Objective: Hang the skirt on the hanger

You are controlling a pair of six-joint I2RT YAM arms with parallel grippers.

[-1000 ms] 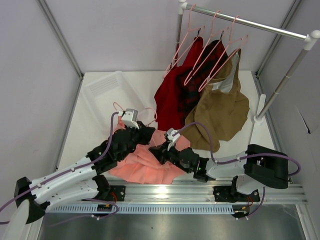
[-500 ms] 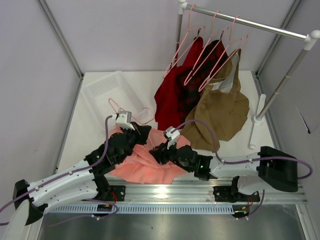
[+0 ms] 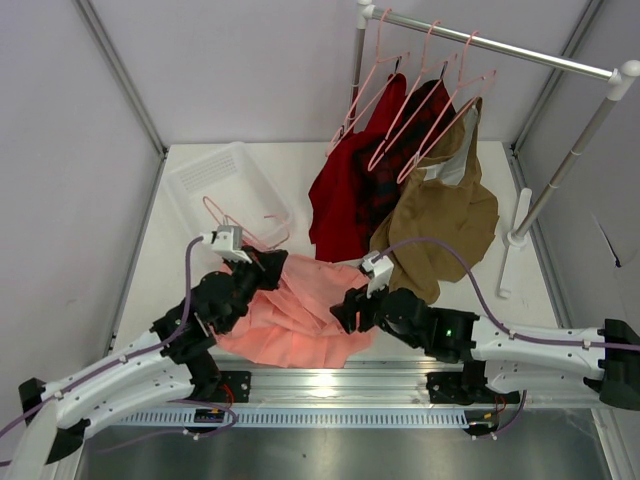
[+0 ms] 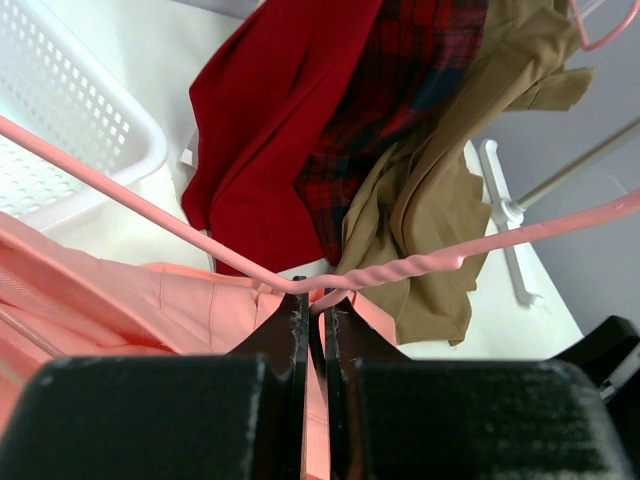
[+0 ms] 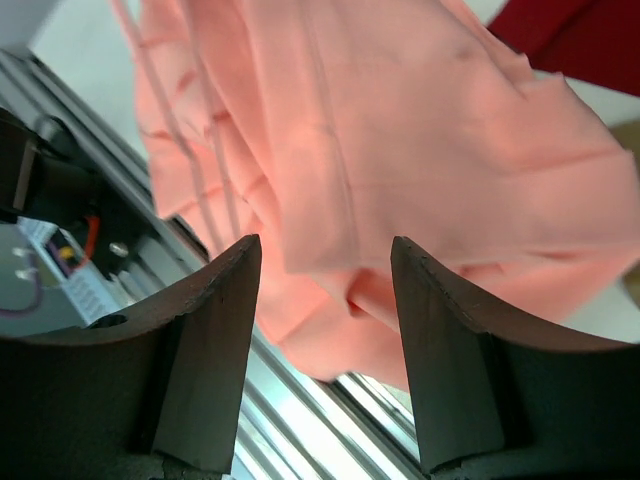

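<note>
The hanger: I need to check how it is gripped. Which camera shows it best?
The left wrist view: the hanger crosses the frame close up, its wires meeting at the shut left gripper. The top view shows only its thin wire beyond the arm; the right wrist view shows mainly the skirt.

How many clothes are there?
4: a pink skirt on the table, and a red garment, a plaid garment and a tan garment hanging from the rail; more may hide behind.
</note>
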